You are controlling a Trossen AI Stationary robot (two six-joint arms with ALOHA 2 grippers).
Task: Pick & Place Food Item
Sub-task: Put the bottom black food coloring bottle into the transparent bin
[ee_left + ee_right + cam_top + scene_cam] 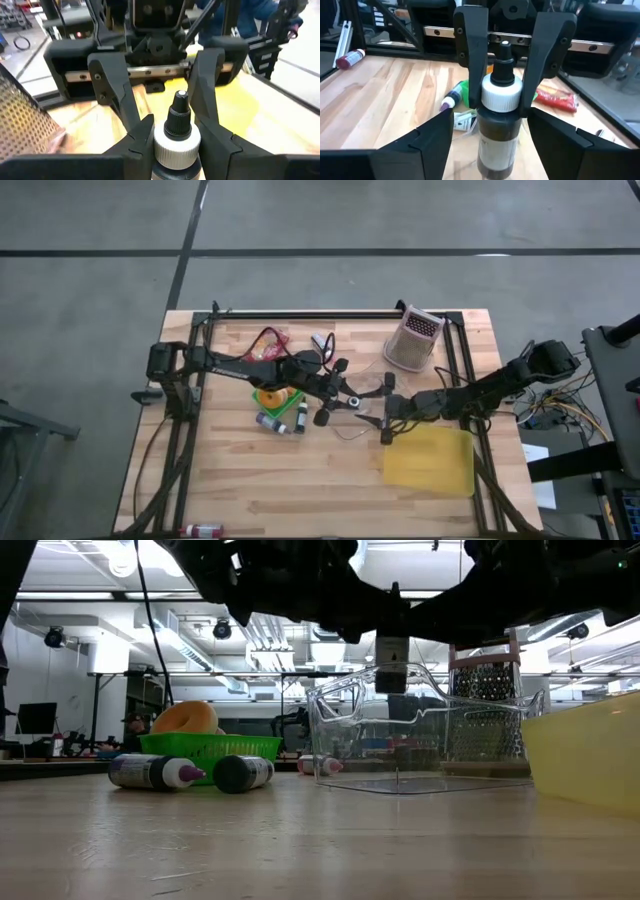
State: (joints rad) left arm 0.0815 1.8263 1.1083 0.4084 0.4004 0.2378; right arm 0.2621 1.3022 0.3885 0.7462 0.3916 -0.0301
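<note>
I hold a dark white-collared squeeze bottle point(499, 115) pinched in left gripper point(502, 75) fingers; right gripper point(172, 90) fingers spread around it, risking a mid-handover drop onto the surface.

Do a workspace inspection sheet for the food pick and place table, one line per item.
Surface: wooden table, no spills seen.
Job's things: green basket holding a doughnut; clear container at centre; yellow bin at front right.
Clutter: grater, red packet, two bottles lying beside the basket, another bottle at the front edge.
Grippers: left end effector clamped on a black-capped bottle; right end effector open, facing it.
Cables: loose bundle off the table's right side.
Surroundings: grey floor; person in blue in the background.
</note>
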